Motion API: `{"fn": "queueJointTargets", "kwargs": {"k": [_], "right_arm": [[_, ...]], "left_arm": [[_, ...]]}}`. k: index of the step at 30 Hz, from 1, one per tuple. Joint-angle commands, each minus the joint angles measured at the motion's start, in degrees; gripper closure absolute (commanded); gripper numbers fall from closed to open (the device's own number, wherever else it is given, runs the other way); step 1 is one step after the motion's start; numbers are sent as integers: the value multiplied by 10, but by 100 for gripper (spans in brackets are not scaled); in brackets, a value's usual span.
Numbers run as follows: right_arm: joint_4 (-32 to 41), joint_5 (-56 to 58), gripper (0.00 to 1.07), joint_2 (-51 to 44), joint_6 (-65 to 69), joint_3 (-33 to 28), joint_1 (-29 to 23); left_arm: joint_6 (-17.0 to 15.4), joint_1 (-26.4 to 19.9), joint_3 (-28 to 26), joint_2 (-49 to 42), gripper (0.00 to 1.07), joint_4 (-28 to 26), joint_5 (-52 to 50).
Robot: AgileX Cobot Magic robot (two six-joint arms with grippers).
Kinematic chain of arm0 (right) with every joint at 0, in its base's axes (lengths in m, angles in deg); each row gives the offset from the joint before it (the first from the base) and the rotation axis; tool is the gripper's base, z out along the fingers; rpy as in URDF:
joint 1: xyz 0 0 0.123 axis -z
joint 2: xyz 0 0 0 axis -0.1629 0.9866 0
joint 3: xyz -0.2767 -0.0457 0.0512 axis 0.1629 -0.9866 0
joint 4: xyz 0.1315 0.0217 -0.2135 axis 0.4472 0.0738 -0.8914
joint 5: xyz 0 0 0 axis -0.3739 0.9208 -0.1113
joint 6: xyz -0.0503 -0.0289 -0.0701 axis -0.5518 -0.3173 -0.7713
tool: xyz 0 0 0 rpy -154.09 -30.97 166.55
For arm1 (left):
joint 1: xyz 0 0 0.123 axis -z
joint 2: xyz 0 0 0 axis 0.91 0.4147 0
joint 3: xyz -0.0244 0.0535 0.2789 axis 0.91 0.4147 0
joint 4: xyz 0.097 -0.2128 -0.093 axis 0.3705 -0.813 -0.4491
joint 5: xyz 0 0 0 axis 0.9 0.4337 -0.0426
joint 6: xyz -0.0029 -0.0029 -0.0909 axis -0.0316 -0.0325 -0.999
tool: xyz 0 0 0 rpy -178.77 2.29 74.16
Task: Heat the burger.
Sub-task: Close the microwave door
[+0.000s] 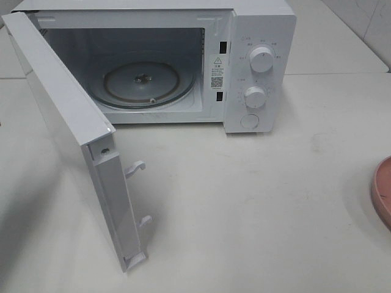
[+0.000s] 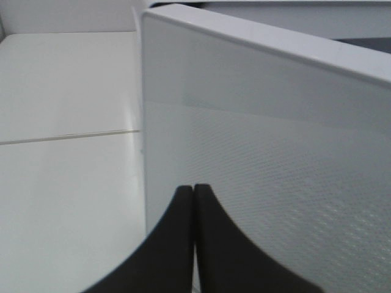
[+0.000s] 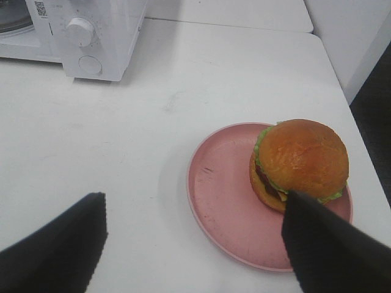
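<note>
The burger [image 3: 302, 159], with a golden bun, green lettuce and a dark patty, sits off-centre on a pink plate [image 3: 223, 195] in the right wrist view. My right gripper [image 3: 194, 198] hovers over the plate, open wide, with one dark finger [image 3: 324, 244] close beside the burger and nothing held. In the left wrist view my left gripper [image 2: 194, 190] is shut and empty, just in front of the outer face of the microwave door [image 2: 263, 171]. Neither gripper shows in the high view, where only the plate's edge [image 1: 382, 192] is visible at the far right.
The white microwave [image 1: 259, 24] stands at the back with its door [image 1: 61, 122] swung out to the left toward the front. Its glass turntable [image 1: 143, 82] is bare. Two knobs and a button are on its right panel [image 1: 259, 91]. A white wall [image 3: 360, 36] borders the table's right side.
</note>
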Motion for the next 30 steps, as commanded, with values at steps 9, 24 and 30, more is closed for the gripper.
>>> {"fn": "queueJointTargets", "kwargs": {"k": [9, 24, 30], "right_arm": [[-4, -6, 31, -18, 2, -1, 3], [-4, -6, 31, -18, 3, -1, 3], [-4, -6, 31, -18, 3, -1, 3]], "left_arm": [[36, 129, -12, 103, 107, -134, -75], [90, 276, -103, 195, 107, -288, -83], [113, 313, -142, 212, 107, -358, -74]]}}
